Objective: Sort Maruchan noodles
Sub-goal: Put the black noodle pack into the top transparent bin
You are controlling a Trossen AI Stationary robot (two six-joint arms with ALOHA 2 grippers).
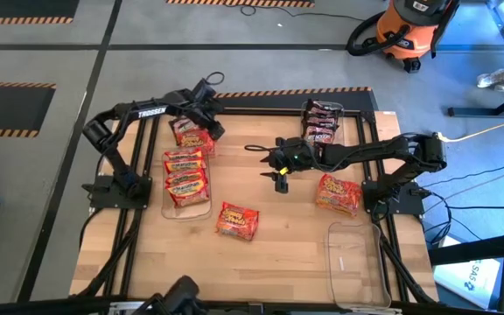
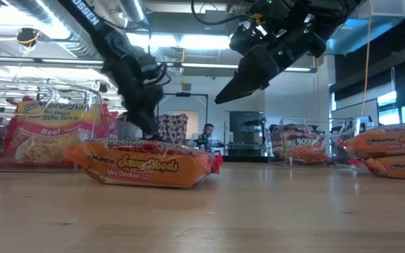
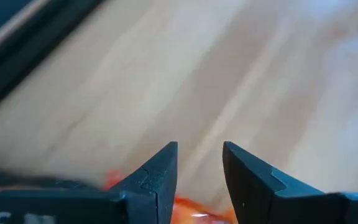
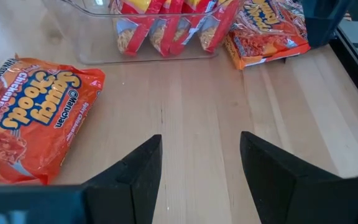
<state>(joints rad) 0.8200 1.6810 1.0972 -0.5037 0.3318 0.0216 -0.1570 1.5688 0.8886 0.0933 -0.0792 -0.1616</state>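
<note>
Several Maruchan noodle packets show. One orange-red packet [image 1: 189, 136] [image 4: 266, 31] lies flat on the table just beyond the left bin. My left gripper [image 1: 217, 131] [image 3: 201, 149] hovers open over its far right edge; bare wood shows between the fingertips, and the packet [image 3: 194, 211] shows farther back under the hand. My right gripper [image 1: 280, 182] [image 4: 201, 140] hangs open over mid-table, holding nothing. A "Saucy Noods" packet [image 1: 237, 220] [image 2: 146, 169] lies flat near the middle. Another orange-red packet [image 1: 338, 194] lies by the right arm's base.
A clear bin [image 1: 186, 208] at the left holds red-and-yellow packets [image 1: 186, 171] on edge. A far bin [image 1: 322, 122] holds dark maroon packets. A clear bin [image 1: 353, 262] stands at the near right corner. Bare wood lies along the near edge.
</note>
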